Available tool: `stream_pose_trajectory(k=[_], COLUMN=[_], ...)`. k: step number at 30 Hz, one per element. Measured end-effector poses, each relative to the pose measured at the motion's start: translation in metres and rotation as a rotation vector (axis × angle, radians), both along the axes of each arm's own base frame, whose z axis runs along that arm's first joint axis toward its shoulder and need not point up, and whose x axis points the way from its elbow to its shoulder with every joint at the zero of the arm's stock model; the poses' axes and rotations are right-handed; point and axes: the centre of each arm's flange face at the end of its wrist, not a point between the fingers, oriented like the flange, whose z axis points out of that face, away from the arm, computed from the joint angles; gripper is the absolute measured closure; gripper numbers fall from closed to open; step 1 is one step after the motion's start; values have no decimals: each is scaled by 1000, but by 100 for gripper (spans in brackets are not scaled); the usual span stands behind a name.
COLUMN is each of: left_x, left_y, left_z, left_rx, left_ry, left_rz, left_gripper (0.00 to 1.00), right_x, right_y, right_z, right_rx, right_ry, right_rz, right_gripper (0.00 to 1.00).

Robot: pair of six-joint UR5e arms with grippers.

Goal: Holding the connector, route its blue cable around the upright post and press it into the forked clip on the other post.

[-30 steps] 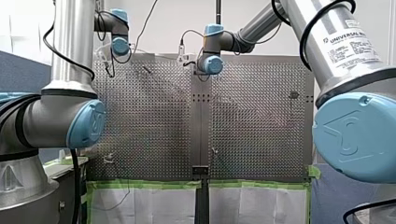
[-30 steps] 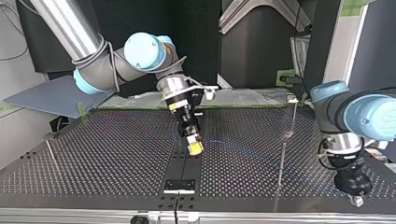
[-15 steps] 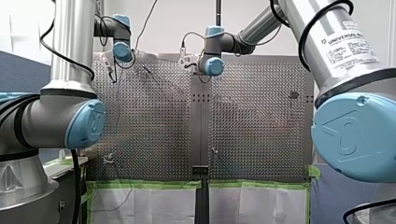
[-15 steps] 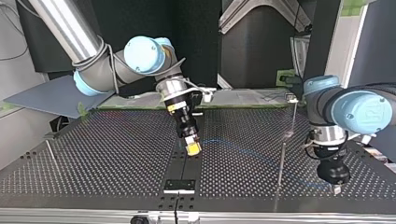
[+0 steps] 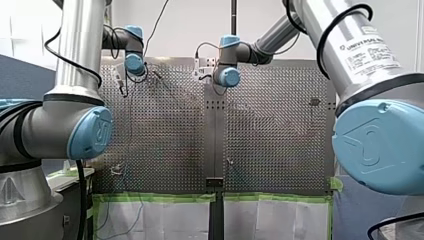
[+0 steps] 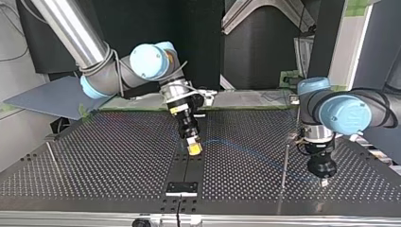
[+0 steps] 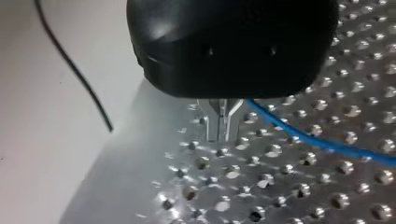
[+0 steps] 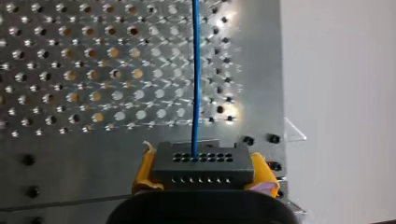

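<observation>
In the right wrist view my right gripper (image 8: 204,174) is shut on a dark connector block (image 8: 203,160), which sits between its yellow pads (image 8: 144,173). The blue cable (image 8: 195,70) leaves the connector straight ahead over the perforated plate. In the top view my right gripper (image 6: 194,148) hangs over the table's middle strip. From there the blue cable (image 6: 246,150) arcs low toward my left gripper (image 6: 324,181). A thin upright post (image 6: 285,163) stands just beside my left gripper. In the left wrist view, my left gripper (image 7: 219,133) has its metal fingers shut, with the blue cable (image 7: 322,142) running off beside them.
A second thin post (image 6: 51,153) stands at the top view's left. A small black plate (image 6: 181,188) lies on the centre strip near the table's edge. A loose black wire (image 7: 74,70) hangs off the table beyond my left gripper. Green tape (image 5: 160,197) edges the table.
My left arm has swung toward the top view's middle, bringing its gripper and cable end down beside the upright post. My right gripper has shifted only slightly and still holds the connector.
</observation>
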Motion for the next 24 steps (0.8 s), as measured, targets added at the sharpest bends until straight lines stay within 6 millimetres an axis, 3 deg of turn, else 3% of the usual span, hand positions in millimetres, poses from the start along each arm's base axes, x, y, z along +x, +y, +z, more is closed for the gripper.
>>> stream_pose_trajectory(k=[24], left_x=[4], left_y=[-19], left_z=[-39], left_rx=[6], left_ry=[60], left_rz=[-3], left_gripper=[87], right_x=[-4], right_y=[-28], right_z=[-54], right_rx=[53], right_ry=[51], right_rz=[-33], right_gripper=[100])
